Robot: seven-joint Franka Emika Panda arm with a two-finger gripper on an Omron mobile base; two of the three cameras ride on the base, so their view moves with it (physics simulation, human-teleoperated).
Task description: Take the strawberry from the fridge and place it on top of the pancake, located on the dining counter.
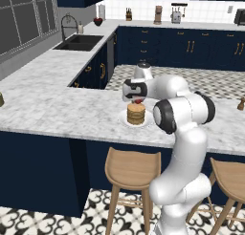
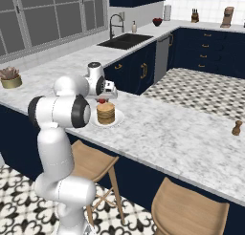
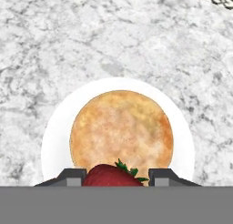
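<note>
The pancake (image 1: 136, 113) is a short tan stack on a small white plate (image 1: 123, 118) on the marbled dining counter (image 1: 57, 105). Directly above it hangs my gripper (image 1: 137, 101), shut on the red strawberry (image 1: 138, 101). In the hand view the strawberry (image 3: 113, 175) sits between the two dark fingertips (image 3: 73, 176), over the near edge of the pancake (image 3: 122, 129) and its plate (image 3: 54, 136). From the right base view the strawberry (image 2: 102, 101) hovers just above the pancake (image 2: 105, 113). The fridge is out of view.
Wooden stools (image 1: 132, 168) stand under the counter's front edge. A small brown pepper mill (image 2: 236, 128) is on the counter to the right. A potted plant (image 2: 10, 77) sits at the far left. The sink (image 1: 79, 42) lies farther back.
</note>
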